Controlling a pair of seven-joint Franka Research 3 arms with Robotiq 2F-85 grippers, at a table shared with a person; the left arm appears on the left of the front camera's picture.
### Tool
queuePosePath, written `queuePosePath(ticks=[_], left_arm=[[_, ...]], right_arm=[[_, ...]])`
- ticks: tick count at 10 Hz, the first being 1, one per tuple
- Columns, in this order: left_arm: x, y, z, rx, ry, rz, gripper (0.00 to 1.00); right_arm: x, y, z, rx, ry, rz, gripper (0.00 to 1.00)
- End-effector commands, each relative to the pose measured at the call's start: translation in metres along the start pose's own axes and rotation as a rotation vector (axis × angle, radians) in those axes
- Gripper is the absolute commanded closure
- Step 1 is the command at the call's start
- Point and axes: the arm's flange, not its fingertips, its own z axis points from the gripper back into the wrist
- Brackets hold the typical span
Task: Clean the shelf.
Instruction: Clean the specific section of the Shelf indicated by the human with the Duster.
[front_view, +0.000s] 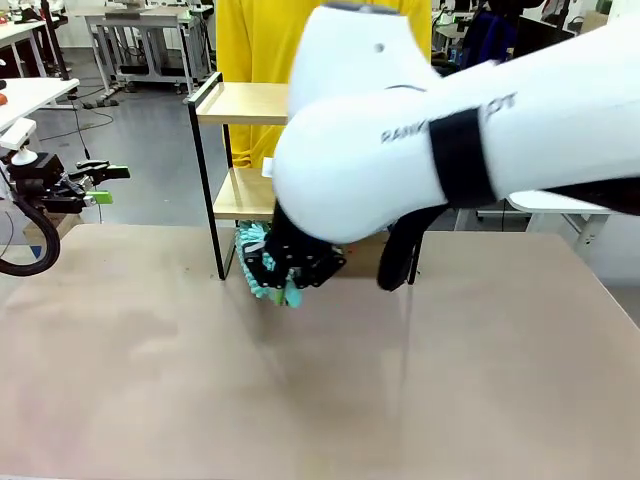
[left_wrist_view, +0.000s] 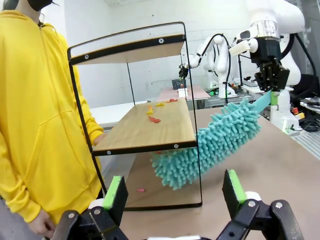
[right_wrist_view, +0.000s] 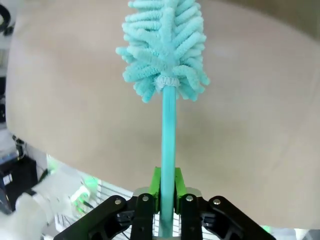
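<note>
Teal duster (right_wrist_view: 165, 50) is clamped by its handle in the right jaws, its head reaching ahead of them beneath the lower board of the shelf (left_wrist_view: 150, 132); left jaws are held apart

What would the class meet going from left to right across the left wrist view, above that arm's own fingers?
A person in a yellow hoodie → the shelf → the teal duster → the right tool, shut on the duster's handle.

Clamping a teal fluffy duster (front_view: 252, 243) in the right gripper (front_view: 288, 274), holding it low beside the front leg of the shelf (front_view: 245, 103).
</note>
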Motion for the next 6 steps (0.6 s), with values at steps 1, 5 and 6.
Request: queuePosePath(ticks=[1, 5, 6], left_arm=[[0.002, -0.001, -0.001, -0.006, -0.008, -0.015, 0.0], [0.002, -0.001, -0.001, -0.006, -0.008, -0.015, 0.0], [0.002, -0.001, -0.001, -0.006, -0.008, -0.015, 0.0]], right_arm=[[0.018, 0.036, -0.025, -0.041, -0.078, -0.073, 0.87], [0.048, 0.063, -0.073, -0.07, -0.203, -0.137, 0.87], [0.054, 0.064, -0.081, -0.088, -0.245, -0.154, 0.87]])
